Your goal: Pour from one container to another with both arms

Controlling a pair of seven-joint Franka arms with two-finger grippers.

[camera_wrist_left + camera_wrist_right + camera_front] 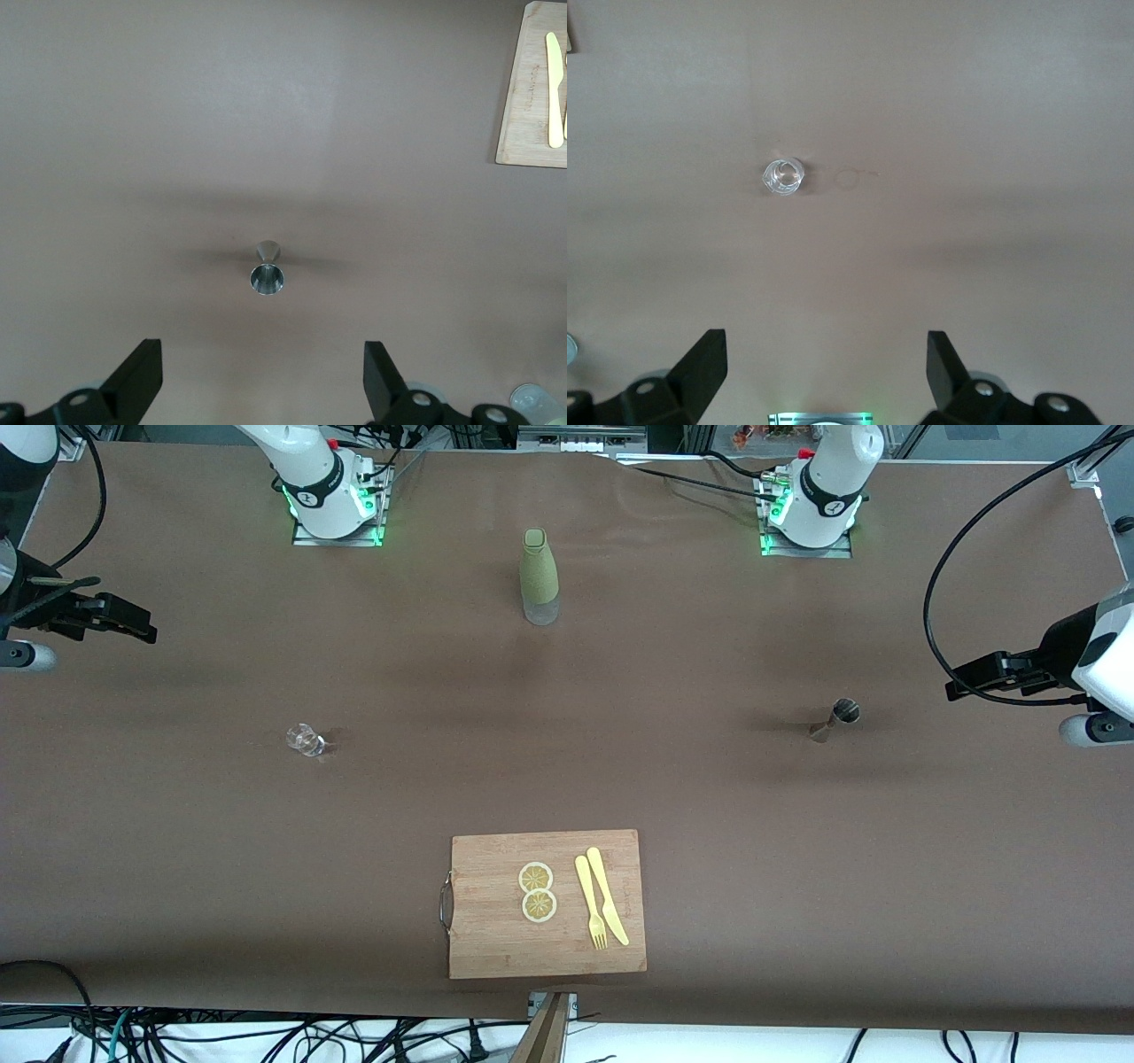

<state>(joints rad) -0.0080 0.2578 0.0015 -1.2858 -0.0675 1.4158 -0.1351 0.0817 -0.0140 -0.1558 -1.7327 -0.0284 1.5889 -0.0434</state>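
Observation:
A small steel jigger (834, 720) stands upright toward the left arm's end of the table, with its round mouth (267, 277) facing up. A small clear glass (306, 739) (782, 176) sits toward the right arm's end. A tall bottle in an olive-green sleeve (539, 577) stands between the two arm bases. My left gripper (961, 684) (263, 367) hangs open and empty above the table's end, apart from the jigger. My right gripper (142, 627) (827, 359) hangs open and empty above the other end, apart from the glass.
A wooden cutting board (496, 939) (527, 115) lies near the front camera's edge. It carries two lemon slices (537, 891), a yellow knife (607, 903) (555, 88) and a yellow fork (590, 903). Black cables loop beside both grippers.

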